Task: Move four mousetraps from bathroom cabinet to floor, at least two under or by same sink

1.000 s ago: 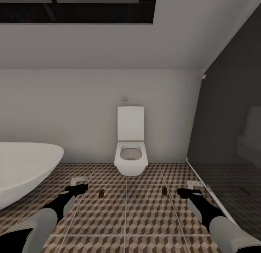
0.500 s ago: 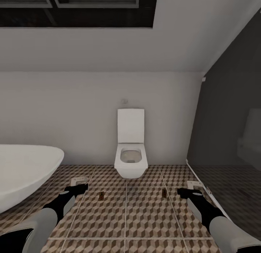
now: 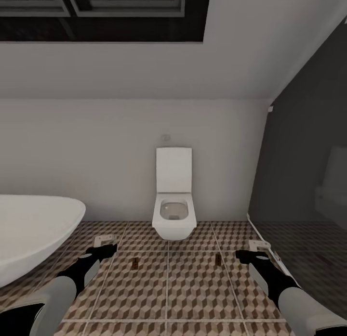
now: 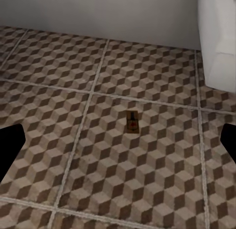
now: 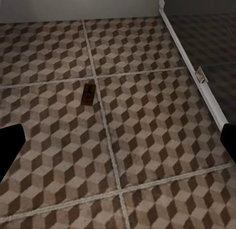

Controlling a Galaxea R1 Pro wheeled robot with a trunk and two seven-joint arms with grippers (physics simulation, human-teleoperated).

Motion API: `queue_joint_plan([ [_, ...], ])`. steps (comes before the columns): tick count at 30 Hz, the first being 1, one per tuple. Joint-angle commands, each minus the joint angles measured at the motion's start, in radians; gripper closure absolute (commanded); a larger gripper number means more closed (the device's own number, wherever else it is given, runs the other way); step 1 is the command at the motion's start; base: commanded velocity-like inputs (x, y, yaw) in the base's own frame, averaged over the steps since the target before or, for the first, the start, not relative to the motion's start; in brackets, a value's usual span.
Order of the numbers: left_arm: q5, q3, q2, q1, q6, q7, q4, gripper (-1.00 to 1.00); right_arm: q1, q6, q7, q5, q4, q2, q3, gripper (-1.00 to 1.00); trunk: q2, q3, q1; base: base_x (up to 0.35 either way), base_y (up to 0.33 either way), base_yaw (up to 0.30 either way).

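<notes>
Over on the left, the white oval bathtub (image 3: 33, 235) bulges into the head view, sitting on the bathroom floor (image 3: 193, 297) with its brown, beige and white cube tiles. Just beside the tub's end, the left gripper (image 3: 102, 248) hangs low over the tiles; in the left wrist view its fingers (image 4: 10, 150) sit wide apart at the picture's two edges, gaping and holding nothing. Moving along, one mousetrap (image 3: 135, 263) lies flat on the floor, near that gripper and apart from it; the left wrist view catches the same trap (image 4: 132, 122) on a tile, close to a grout line. Dead centre, the white toilet (image 3: 174, 207) stands against the back wall, lid up, with a dark-framed window (image 3: 103, 11) above. Next, a second mousetrap (image 3: 218, 259) lies flat on the tiles, also seen in the right wrist view (image 5: 88, 93) just beside a grout line. Then the right gripper (image 3: 249, 252), fingers (image 5: 10, 150) likewise spread wide and empty. Far right, a dark glass partition (image 3: 308, 158) rises from a pale floor rail (image 5: 194, 71).
</notes>
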Motion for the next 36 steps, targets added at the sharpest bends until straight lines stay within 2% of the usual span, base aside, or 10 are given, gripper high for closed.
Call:
queue_joint_plan([
  [1,-0.001,0.004,0.0,-0.001,-0.001,0.001,0.0,-1.0,0.0,0.006,-0.007,-0.009,-0.002,-0.001,0.008,-1.0,0.007,0.002,-0.004,0.0,0.0,0.0],
  [36,0.003,0.004,0.0,-0.001,0.001,0.0,0.002,-1.0,0.0,0.006,-0.007,-0.009,-0.002,-0.001,0.01,-1.0,0.252,0.112,-0.138,0.0,0.0,0.0],
])
